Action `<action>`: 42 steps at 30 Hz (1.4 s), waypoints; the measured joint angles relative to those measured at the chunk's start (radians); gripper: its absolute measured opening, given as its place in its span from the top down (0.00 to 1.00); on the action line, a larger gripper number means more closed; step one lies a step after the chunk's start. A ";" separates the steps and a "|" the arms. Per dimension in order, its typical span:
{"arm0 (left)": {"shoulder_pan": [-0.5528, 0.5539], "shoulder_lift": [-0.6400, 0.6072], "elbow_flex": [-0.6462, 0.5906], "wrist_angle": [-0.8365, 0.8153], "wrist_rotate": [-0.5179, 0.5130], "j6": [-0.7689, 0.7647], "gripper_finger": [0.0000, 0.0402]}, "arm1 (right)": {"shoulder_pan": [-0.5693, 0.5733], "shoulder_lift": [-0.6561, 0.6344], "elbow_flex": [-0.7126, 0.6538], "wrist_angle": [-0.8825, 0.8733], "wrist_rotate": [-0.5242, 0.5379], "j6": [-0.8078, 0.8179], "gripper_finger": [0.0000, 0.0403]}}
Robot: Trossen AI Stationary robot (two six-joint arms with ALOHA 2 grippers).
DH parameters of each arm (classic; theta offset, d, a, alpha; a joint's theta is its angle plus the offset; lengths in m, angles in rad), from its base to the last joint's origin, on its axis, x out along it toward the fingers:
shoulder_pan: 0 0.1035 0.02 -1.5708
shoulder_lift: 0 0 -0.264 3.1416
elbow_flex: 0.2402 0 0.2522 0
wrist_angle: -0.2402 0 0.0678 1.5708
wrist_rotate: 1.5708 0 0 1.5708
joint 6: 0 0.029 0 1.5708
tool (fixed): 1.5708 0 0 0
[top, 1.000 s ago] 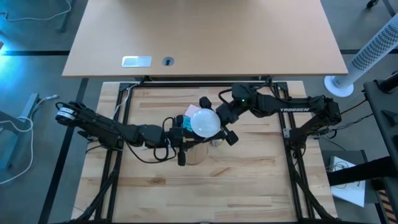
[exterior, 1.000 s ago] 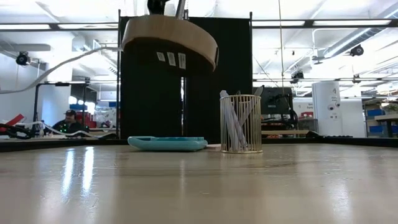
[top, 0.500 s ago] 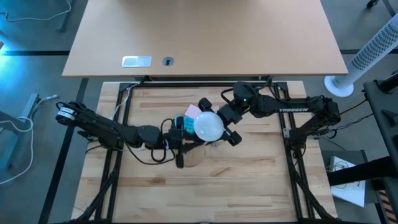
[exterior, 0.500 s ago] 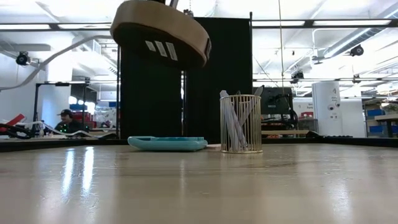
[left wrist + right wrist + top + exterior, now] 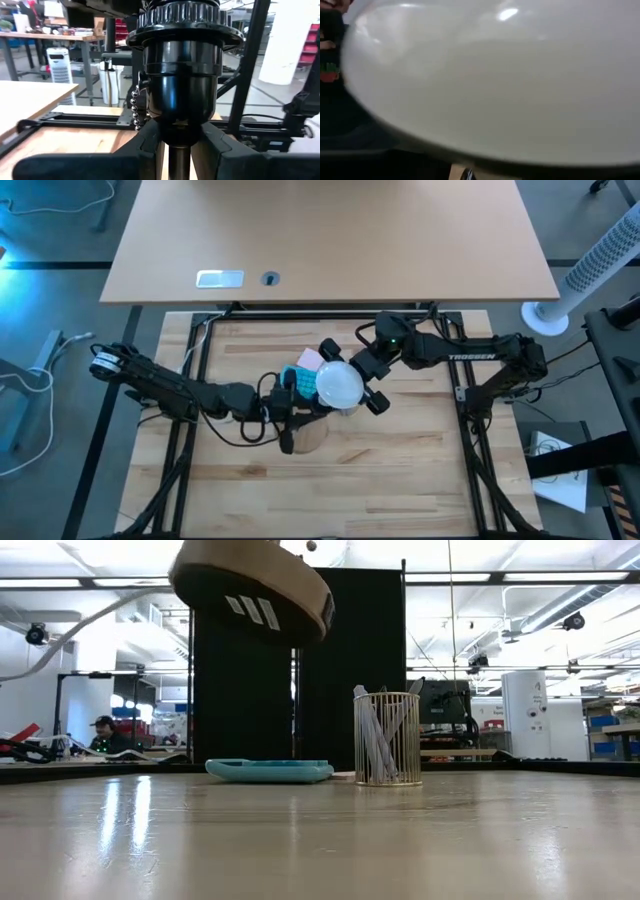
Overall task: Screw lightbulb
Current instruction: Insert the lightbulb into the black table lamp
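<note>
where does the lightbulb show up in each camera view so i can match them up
High view: lightbulb at centre, at the right pincer.
Low view: not visible.
Left wrist view: not visible; black socket fills it.
Right wrist view: its white globe fills the picture.
Shared landmark: the wooden disc, in the high and low views.

Wooden disc point(image 5: 252, 590) higher, more tilted

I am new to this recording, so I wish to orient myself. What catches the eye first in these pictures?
The white lightbulb glows at the table's middle, with the right gripper around its globe. Just left of it, the left gripper, jaws shut, holds the black socket on its wooden disc lifted high above the table.
</note>
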 joint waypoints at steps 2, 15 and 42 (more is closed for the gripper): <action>0.000 0.000 0.000 0.000 -0.014 0.019 0.84 | 0.000 0.000 0.000 -0.008 0.032 0.000 0.54; 0.008 -0.071 -0.002 -0.162 -0.328 0.080 0.84 | 0.000 -0.002 0.017 -0.112 0.456 -0.007 0.66; 0.192 -0.018 -0.002 -0.249 -0.621 0.128 0.85 | -0.001 0.081 0.019 -0.096 1.188 0.262 0.66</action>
